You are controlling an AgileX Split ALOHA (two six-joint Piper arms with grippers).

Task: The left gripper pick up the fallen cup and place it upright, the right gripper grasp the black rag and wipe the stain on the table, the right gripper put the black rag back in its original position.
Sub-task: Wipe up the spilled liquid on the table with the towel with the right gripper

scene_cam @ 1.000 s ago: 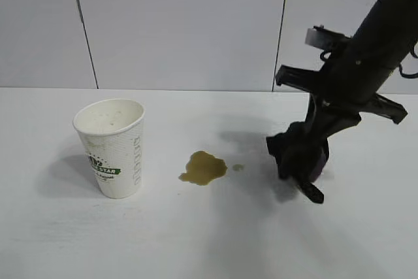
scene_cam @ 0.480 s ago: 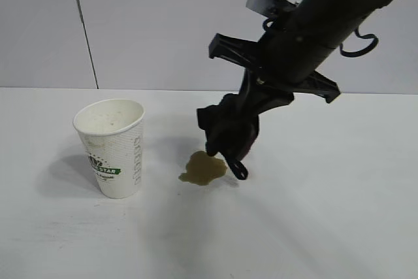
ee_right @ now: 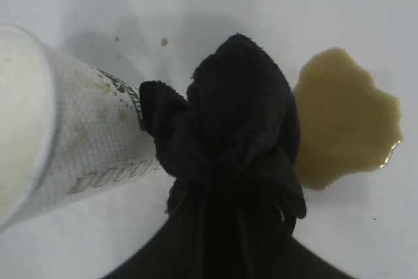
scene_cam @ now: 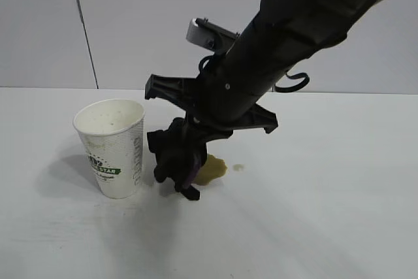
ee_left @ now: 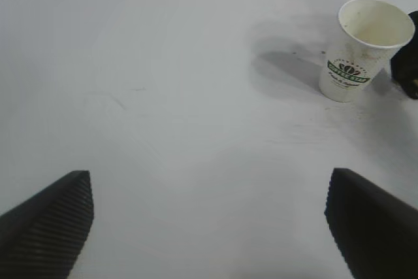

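The cup (scene_cam: pixel 112 146) stands upright on the table (scene_cam: pixel 339 227) at the left; it also shows in the left wrist view (ee_left: pixel 364 47) and the right wrist view (ee_right: pixel 59 129). My right gripper (scene_cam: pixel 179 161) is shut on the black rag (scene_cam: pixel 175 160), holding it low between the cup and the stain (scene_cam: pixel 214 168). In the right wrist view the rag (ee_right: pixel 232 129) hangs next to the cup, with the stain (ee_right: pixel 346 122) beside it, largely uncovered. A droplet (scene_cam: pixel 238 167) lies by the stain. My left gripper (ee_left: pixel 209 227) is open and empty, well back from the cup.
A grey panelled wall (scene_cam: pixel 183 24) rises behind the table's far edge. A small brown speck (ee_right: pixel 164 42) lies on the table near the cup. The right arm (scene_cam: pixel 294 37) stretches across from the upper right.
My right gripper has carried the black rag leftward, from right of the stain, across it, to the stain's left edge beside the cup. The cup has not moved.
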